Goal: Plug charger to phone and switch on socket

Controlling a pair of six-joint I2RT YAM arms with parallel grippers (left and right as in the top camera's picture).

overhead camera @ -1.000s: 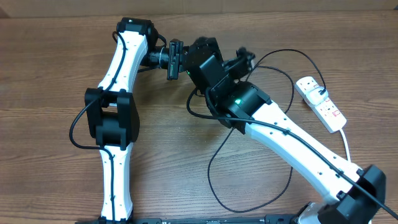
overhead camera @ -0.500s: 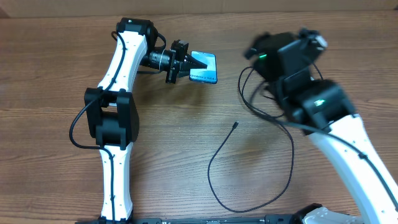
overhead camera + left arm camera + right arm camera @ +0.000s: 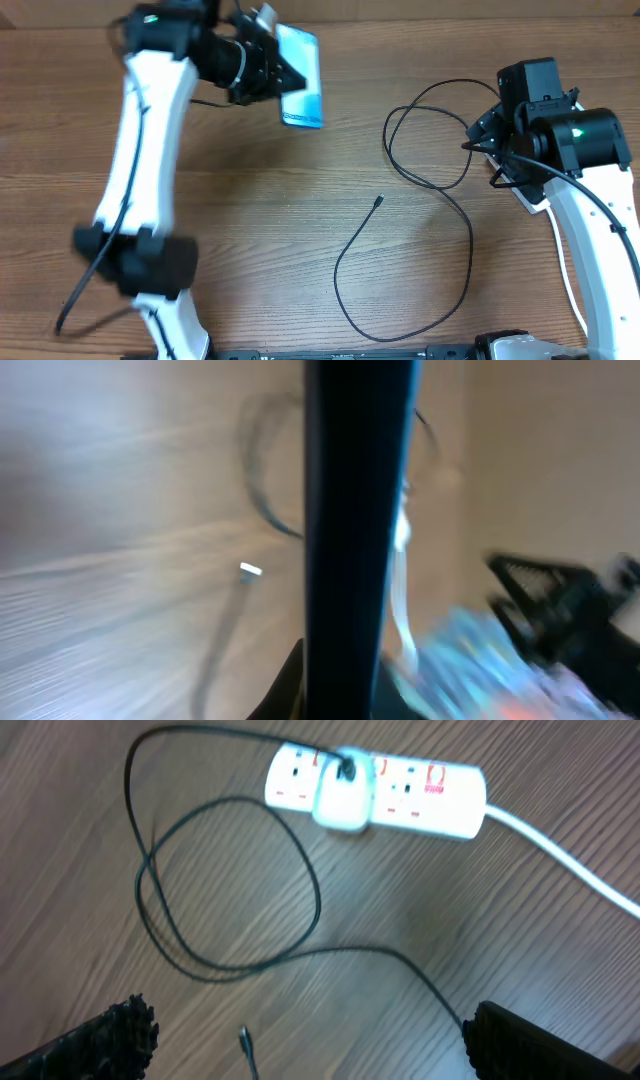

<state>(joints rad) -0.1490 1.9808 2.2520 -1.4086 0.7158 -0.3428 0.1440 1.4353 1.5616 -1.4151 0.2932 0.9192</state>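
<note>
1. The left gripper [image 3: 272, 72] is clamped on one edge of the phone [image 3: 301, 78] near the top of the scene, a little left of the middle. It holds the handset off the wooden table [image 3: 250, 230] with the bright cyan screen facing up toward the overhead camera.
2. In the left wrist view the picture is badly blurred. The phone [image 3: 355, 510] shows only as a dark edge-on bar, and the fingers around it show as dark shapes at the bottom.
3. The right gripper [image 3: 300, 1038] hangs spread wide and empty, its two dark fingers [image 3: 115, 1032] at either side of the right wrist view.
4. Below it on the right lies the socket [image 3: 420, 782], a white power strip with red markings. Whether its switches are on or off cannot be told.
5. A thick white cord [image 3: 560, 845] runs off from one end of the strip.
6. A white adapter [image 3: 343, 802] is seated in the strip, and the thin black charger [image 3: 317, 900] leads out of it in loose loops across the middle of the table.
7. The charger's connector tip [image 3: 378, 201] lies free on the wood near the table's centre. It is well apart from the phone and touches neither gripper.
8. Seen from overhead, the right arm covers most of the socket [image 3: 537, 205], and only a white sliver shows beneath it.
</note>
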